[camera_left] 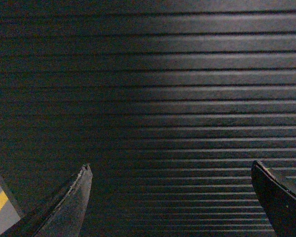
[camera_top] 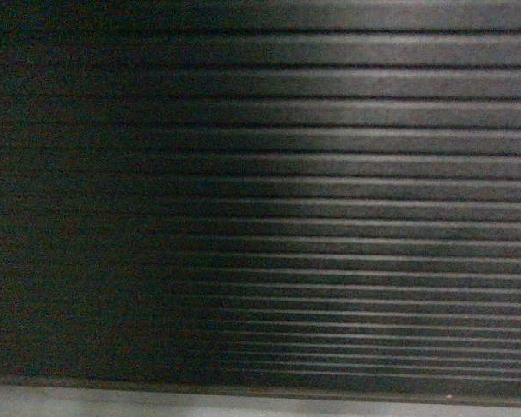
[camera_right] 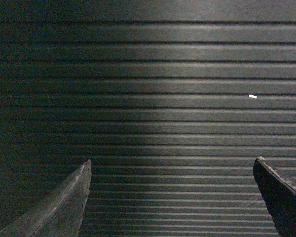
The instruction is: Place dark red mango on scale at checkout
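Both end effectors, left [camera_left: 170, 170] and right [camera_right: 171, 165], spread apart, empty, facing the checkout's [camera_top: 330, 174] ribbed front.

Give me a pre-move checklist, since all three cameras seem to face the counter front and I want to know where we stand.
1. Left hand open and empty: ok, fingers wide apart, nothing between.
2. Right hand open and empty: ok, same.
3. Dark red mango located: not ok, in no view.
4. Scale in sight: not ok, only the checkout ribbed front fills every view.
5. Counter top visible: not ok, the head view shows slats and the grey plinth.
6. Clearance from hands to slats: cannot tell.
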Robot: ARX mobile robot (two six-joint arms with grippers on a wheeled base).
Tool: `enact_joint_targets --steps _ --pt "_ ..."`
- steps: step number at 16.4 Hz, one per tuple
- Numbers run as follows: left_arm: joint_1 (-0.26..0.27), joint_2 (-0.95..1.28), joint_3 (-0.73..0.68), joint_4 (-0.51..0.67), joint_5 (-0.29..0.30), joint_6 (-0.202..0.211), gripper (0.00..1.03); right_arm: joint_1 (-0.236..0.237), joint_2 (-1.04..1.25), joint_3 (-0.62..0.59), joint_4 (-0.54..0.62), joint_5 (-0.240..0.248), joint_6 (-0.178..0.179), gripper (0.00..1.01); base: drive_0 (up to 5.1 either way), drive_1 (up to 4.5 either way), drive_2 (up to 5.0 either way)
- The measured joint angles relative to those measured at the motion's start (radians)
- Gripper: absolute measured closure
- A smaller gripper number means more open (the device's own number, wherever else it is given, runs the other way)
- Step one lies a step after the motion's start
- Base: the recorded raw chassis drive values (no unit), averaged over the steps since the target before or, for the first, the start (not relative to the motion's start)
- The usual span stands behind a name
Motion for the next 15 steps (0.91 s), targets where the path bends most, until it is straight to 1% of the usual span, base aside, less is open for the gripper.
enact_joint_targets --steps 15 --pt "0.000 0.000 0.000 -0.001 0.000 0.000 0.05 0.000 0.000 0.000 -0.002 0.000 0.000 0.03 0.0 0.00 0.0"
